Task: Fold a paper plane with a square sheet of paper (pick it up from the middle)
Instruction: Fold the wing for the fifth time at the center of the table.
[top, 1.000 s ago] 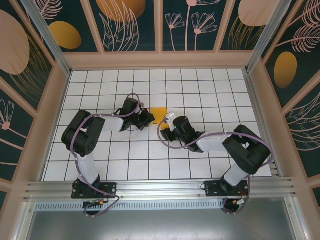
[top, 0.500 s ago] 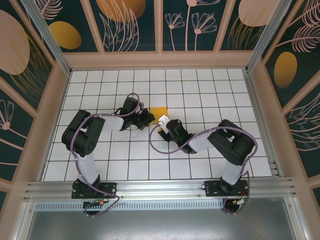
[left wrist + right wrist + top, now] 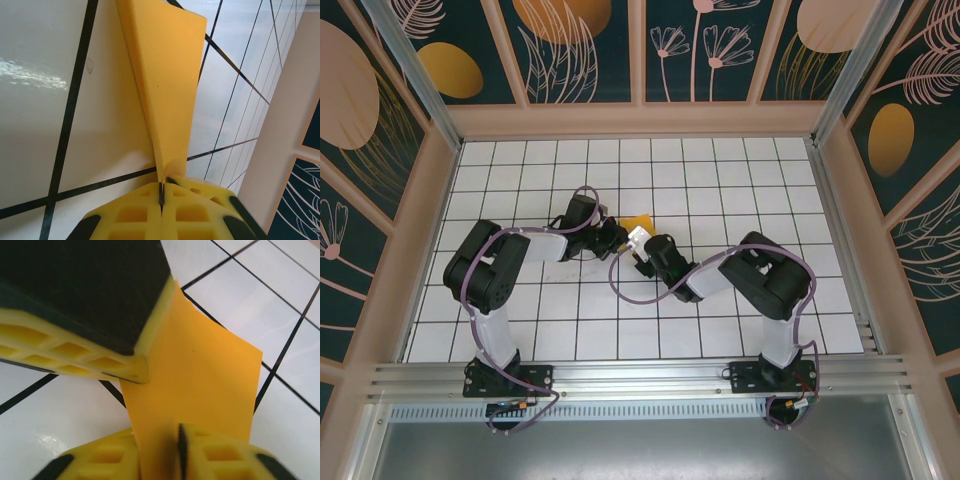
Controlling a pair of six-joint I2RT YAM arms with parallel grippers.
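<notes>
The square sheet of paper is an orange-yellow folded piece held up off the white grid floor near the table's middle. In the left wrist view it rises as a narrow creased shape from my left gripper, which is shut on its lower tip. My left gripper reaches it from the left. My right gripper meets it from the right. In the right wrist view the sheet runs down between my right gripper fingers, which stand narrowly apart and blurred. A left finger sits at the sheet's upper left.
The white grid floor is fenced by a pale wooden frame with dark patterned wall panels behind. Both arm bases are bolted to the metal rail at the near edge. A purple cable loops beside the right arm.
My right arm has shifted slightly left, folding at the elbow, and its gripper is still at the paper. The left arm and the paper have stayed in place.
</notes>
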